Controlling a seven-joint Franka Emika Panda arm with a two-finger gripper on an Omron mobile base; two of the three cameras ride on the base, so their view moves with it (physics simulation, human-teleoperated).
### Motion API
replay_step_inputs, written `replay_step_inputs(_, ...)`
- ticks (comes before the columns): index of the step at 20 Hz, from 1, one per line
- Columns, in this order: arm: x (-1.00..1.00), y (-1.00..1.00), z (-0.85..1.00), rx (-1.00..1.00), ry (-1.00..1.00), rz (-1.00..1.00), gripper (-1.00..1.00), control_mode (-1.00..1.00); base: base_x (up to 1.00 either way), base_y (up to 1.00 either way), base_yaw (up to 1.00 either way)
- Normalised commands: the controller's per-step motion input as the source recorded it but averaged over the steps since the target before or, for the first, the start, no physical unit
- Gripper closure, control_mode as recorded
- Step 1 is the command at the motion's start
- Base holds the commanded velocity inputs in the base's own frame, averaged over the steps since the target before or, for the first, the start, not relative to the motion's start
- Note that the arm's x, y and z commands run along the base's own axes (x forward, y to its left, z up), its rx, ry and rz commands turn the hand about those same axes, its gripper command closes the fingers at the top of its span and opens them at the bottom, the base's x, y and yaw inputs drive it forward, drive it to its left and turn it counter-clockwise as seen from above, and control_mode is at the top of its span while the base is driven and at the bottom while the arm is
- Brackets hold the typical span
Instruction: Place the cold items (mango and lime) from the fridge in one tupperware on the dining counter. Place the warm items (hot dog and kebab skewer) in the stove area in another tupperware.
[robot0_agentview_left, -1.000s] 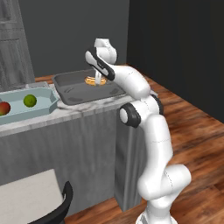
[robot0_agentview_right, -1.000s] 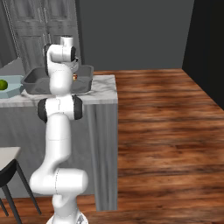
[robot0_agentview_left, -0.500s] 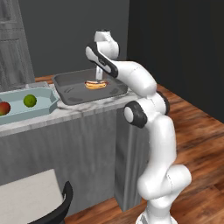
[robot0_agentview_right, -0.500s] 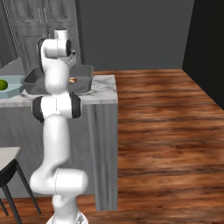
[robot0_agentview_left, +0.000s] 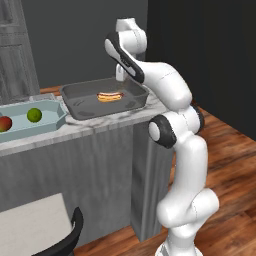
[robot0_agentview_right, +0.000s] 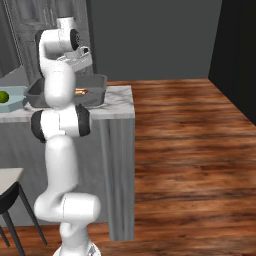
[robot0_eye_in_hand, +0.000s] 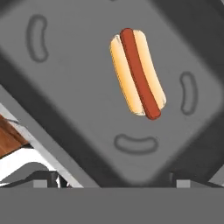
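The gripper (robot0_agentview_left: 120, 76) hangs above the front part of the dark grey tray (robot0_agentview_left: 75, 97), w/ nothing between its fingers. Its jaws stand wide apart; in the hand view only the two dark tips show at the bottom corners, far from each other. It touches nothing.

Below and a bit behind it is the hot dog (robot0_eye_in_hand: 137, 73), lying flat on the tray floor (robot0_eye_in_hand: 65, 87), a red sausage in a pale bun. It is approx. in the middle of the tray, not touching any wall. In the left base view the hot dog (robot0_agentview_left: 109, 96) is seen below the gripper, and in the right base view it (robot0_agentview_right: 80, 91) shows as a small orange spot beside the arm. The kebab skewer I cannot find in the tray.

The tray is rectangular w/ sloped walls and stands on the end of the dining counter (robot0_agentview_left: 105, 125), white marble top, dark grey sides. In the right base view the tray (robot0_agentview_right: 97, 90) is partly hidden behind the arm.

Just beside it, to the left, is the pale blue-green tray (robot0_agentview_left: 50, 110) w/ flared rim. Inside are the lime (robot0_agentview_left: 34, 115) and the mango (robot0_agentview_left: 4, 123), near each other but apart; the mango is cut by the picture edge. In the right base view the lime (robot0_agentview_right: 4, 96) shows at the left edge, in that same tray (robot0_agentview_right: 17, 100).
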Motion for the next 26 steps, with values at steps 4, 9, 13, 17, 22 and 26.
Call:
replay_step_inputs(4, -1.0, -0.9, 0.23, 0.0, -0.08, -0.27, -1.0, -1.0, 0.0, 0.0, 0.0)
replay_step_inputs(9, -1.0, -0.6, 0.03, 0.0, -0.19, -0.24, -1.0, -1.0, 0.0, 0.0, 0.0)
replay_step_inputs(13, -1.0, -0.39, -0.15, 0.0, -0.09, -0.27, -1.0, -1.0, 0.0, 0.0, 0.0)
replay_step_inputs(17, -1.0, -0.3, -0.33, 0.0, -0.07, -0.26, -1.0, -1.0, 0.0, 0.0, 0.0)
replay_step_inputs(22, -1.0, -0.02, -0.34, 0.04, -0.13, -0.37, -1.0, -1.0, 0.0, 0.0, 0.0)
replay_step_inputs(26, -0.97, 0.04, -0.54, 0.13, -0.14, -0.45, -1.0, -1.0, 0.0, 0.0, 0.0)
